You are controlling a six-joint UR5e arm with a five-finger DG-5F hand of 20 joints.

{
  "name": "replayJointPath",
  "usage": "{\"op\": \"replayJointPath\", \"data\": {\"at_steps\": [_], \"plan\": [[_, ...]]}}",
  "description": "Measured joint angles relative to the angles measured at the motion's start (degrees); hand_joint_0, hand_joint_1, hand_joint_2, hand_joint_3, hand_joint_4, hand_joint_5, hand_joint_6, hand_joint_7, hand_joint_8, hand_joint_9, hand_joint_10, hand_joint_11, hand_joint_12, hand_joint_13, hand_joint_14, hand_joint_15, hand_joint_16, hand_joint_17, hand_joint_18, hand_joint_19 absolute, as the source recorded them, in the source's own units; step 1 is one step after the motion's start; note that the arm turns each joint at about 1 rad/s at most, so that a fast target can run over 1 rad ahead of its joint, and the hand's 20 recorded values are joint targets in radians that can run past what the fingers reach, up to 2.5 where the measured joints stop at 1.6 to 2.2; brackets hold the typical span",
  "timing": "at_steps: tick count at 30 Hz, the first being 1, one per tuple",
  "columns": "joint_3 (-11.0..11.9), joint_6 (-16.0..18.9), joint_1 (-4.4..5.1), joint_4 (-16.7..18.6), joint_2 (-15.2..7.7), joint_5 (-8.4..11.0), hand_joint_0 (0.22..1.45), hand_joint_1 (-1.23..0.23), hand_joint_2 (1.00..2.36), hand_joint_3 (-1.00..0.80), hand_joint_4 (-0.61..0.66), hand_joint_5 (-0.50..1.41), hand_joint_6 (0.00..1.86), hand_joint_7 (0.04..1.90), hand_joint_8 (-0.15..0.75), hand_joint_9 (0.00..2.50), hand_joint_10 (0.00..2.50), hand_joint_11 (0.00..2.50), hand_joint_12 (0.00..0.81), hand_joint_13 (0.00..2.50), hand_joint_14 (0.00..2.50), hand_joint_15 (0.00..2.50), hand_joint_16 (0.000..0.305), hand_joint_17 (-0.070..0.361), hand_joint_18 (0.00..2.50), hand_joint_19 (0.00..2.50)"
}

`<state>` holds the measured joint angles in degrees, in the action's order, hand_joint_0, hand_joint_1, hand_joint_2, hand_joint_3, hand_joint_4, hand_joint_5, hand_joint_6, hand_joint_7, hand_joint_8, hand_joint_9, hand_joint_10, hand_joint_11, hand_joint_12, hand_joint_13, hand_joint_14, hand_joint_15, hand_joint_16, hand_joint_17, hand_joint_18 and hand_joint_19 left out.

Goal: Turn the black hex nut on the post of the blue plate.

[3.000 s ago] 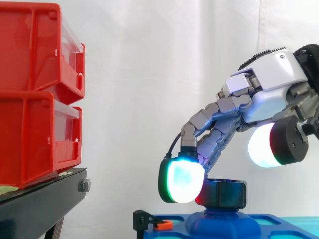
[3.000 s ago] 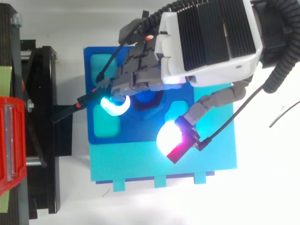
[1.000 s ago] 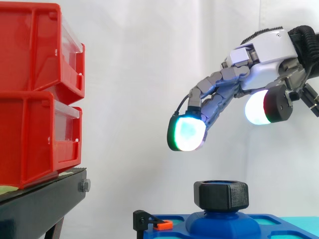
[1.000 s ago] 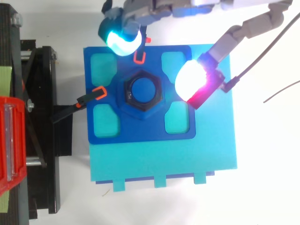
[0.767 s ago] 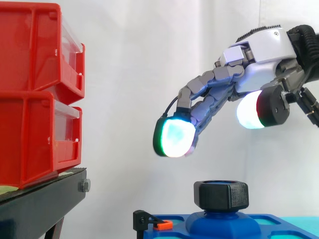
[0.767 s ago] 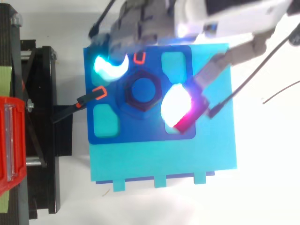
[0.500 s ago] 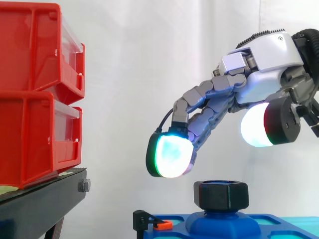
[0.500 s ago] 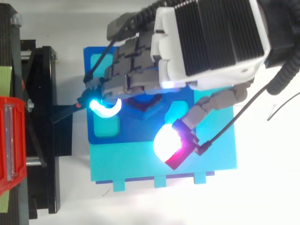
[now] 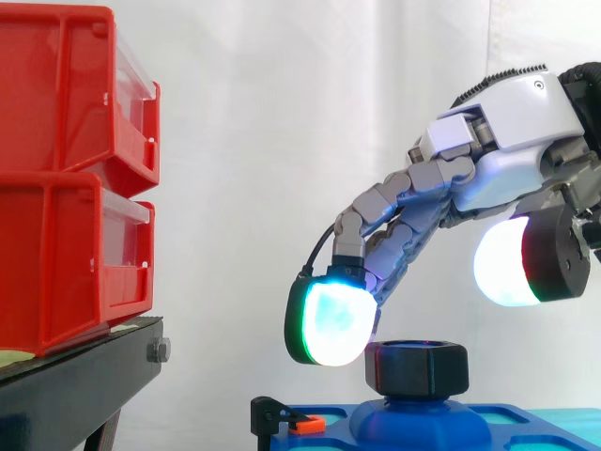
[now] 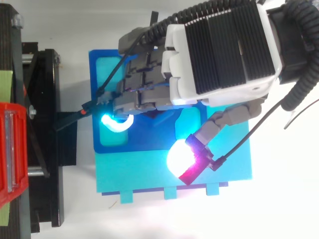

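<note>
Hand low over the nut, nothing gripped.
Side view: I see the grey-white hand [image 9: 512, 169] with fingers and thumb apart, a glowing fingertip [image 9: 329, 324] just left of the black hex nut [image 9: 416, 366] on the blue plate [image 9: 423, 420] post. Top view: the hand [image 10: 219, 50] covers the plate's [image 10: 149, 143] centre.

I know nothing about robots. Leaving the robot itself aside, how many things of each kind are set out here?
Red plastic bins: 2
Black hex nut: 1
Blue plate with post: 1
Turquoise base board: 1
Black stand: 1
Total: 6
</note>
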<state>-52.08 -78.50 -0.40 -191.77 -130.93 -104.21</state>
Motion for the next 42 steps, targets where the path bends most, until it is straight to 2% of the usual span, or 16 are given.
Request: {"op": "replayJointPath", "data": {"at_steps": [7, 13, 21, 33, 42], "plan": [[-0.7, -1.6, -0.07, 0.6, 0.0, 0.43, 0.49, -0.45, 1.00, -0.50, 0.16, -0.19, 0.50, 0.81, 0.197, 0.55, 0.01, 0.22, 0.305, 0.63, 0.01, 0.34, 0.027, 0.062, 0.16, 0.38], [-1.9, -1.5, -0.02, 3.0, -0.5, 0.56, 0.49, -0.45, 1.00, -0.50, 0.16, -0.19, 0.50, 0.81, 0.195, 0.55, 0.01, 0.22, 0.302, 0.63, 0.01, 0.34, 0.027, 0.062, 0.16, 0.38], [-0.4, -0.3, 0.04, 4.1, -2.8, 0.12, 0.49, -0.45, 1.00, -0.50, 0.16, -0.19, 0.50, 0.81, 0.195, 0.55, 0.01, 0.22, 0.300, 0.63, 0.01, 0.35, 0.027, 0.062, 0.15, 0.38], [0.2, -0.2, -0.35, 3.1, -2.9, -0.25, 0.49, -0.45, 1.00, -0.50, 0.16, -0.18, 0.50, 0.82, 0.195, 0.55, 0.01, 0.22, 0.300, 0.63, 0.01, 0.34, 0.027, 0.061, 0.15, 0.38], [1.9, -0.7, -0.64, 0.8, -3.0, -0.63, 0.49, -0.45, 1.00, -0.50, 0.17, -0.18, 0.50, 0.82, 0.196, 0.55, 0.01, 0.22, 0.298, 0.63, 0.01, 0.34, 0.027, 0.061, 0.15, 0.38]]}}
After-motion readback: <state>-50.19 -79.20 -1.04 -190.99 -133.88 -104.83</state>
